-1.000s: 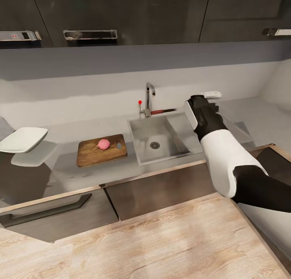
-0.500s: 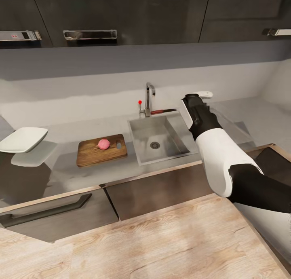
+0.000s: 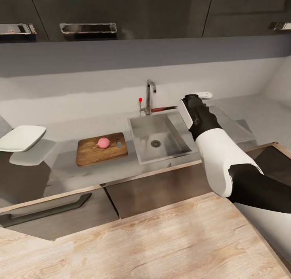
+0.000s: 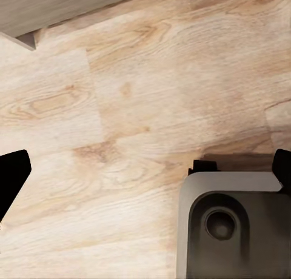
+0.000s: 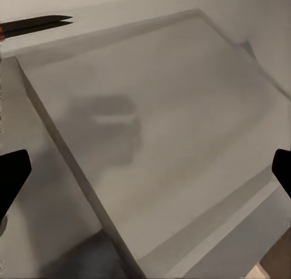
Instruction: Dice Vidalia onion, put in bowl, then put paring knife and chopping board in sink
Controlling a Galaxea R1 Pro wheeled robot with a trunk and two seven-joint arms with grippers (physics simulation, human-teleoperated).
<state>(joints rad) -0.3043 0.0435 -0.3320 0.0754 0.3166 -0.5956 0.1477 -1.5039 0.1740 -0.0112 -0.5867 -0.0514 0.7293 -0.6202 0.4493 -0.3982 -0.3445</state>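
On the countertop (image 3: pixel 64 165), paring knife (image 3: pixel 163 108) lies left of the spread-fingered right end effector (image 3: pixel 201 97)

onion (image 3: pixel 104 142) on board (image 3: pixel 101 149), left of sink (image 3: pixel 161 136) | knife (image 3: pixel 163 108) behind sink by faucet (image 3: pixel 150 96) | bowl (image 3: pixel 22 138) far left | right arm (image 3: pixel 218 149) over drainboard

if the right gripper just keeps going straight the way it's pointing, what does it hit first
Most likely the flat grey drainboard of the sink. The right wrist view looks along the open fingers straight onto that surface. The paring knife lies off to one side of that line. How far off the drainboard is stays unclear.
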